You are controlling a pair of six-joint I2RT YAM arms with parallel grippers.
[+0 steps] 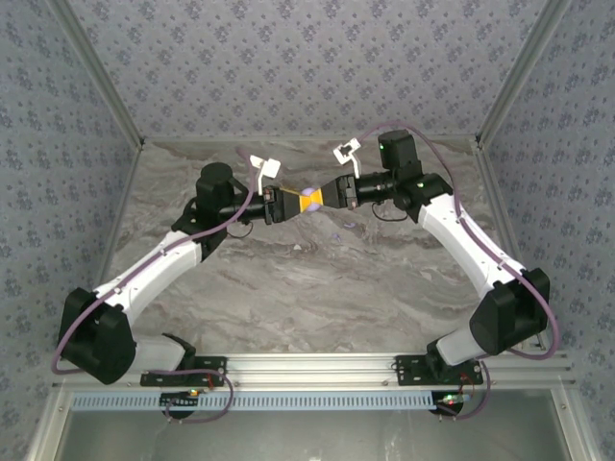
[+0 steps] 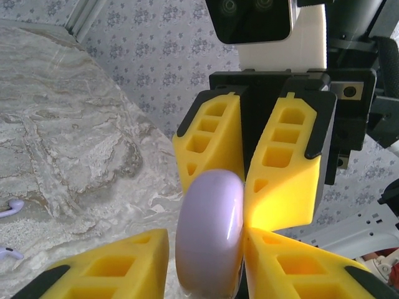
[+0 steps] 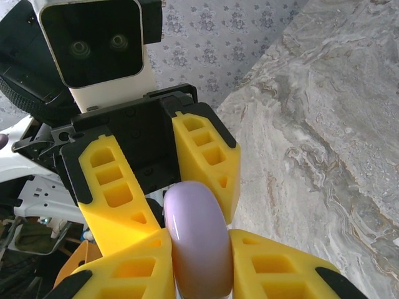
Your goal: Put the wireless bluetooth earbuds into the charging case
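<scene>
A purple round charging case [image 1: 309, 199] hangs on edge in mid-air above the middle of the table, with both grippers meeting at it. My right gripper [image 3: 199, 249] is shut on the case [image 3: 198, 237], both yellow fingers pressed against its sides. My left gripper [image 2: 206, 249] comes from the opposite side with its jaws around the case [image 2: 211, 230]. One of its fingers touches the case and the other stands a small gap off. Two purple earbuds [image 2: 11, 207] lie on the marble table below, a second one [image 2: 7, 252] close by.
The marble table [image 1: 317, 279] is walled by patterned panels at the back and sides. Both arms reach inward from the near rail [image 1: 317, 365], their wrists raised well above the surface. Small bits [image 1: 340, 229] lie under the right wrist.
</scene>
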